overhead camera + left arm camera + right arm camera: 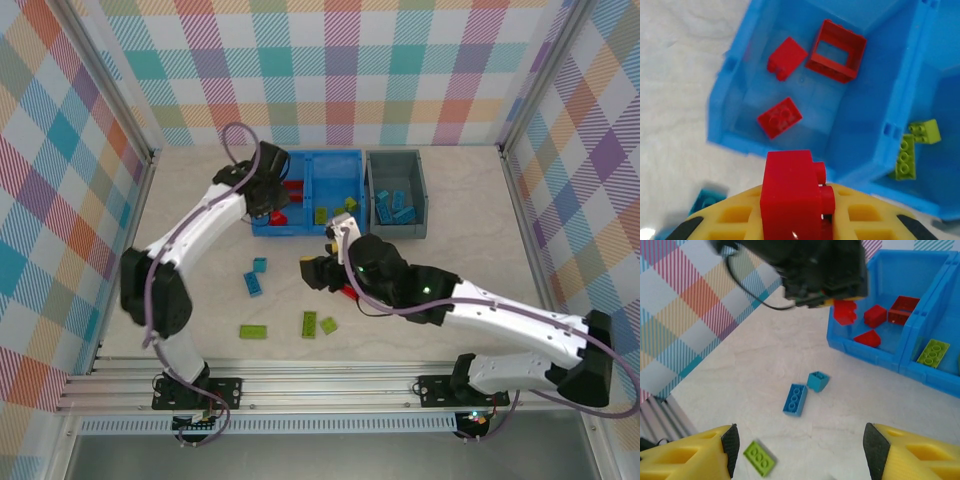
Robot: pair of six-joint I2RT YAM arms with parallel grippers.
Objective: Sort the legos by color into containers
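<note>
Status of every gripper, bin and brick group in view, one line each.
left gripper: shut on a red brick, at the edge of the blue bin
right gripper: open, empty
blue bin: upright, red bricks in one compartment, green bricks in the other
grey bin: upright, blue bricks inside
loose blue bricks: two, lying on the table
loose green bricks: three, lying on the table

left claw [795, 222] | holds red brick [787, 190] | at blue bin [722, 97] rim | three red legos [780, 117] inside
</note>
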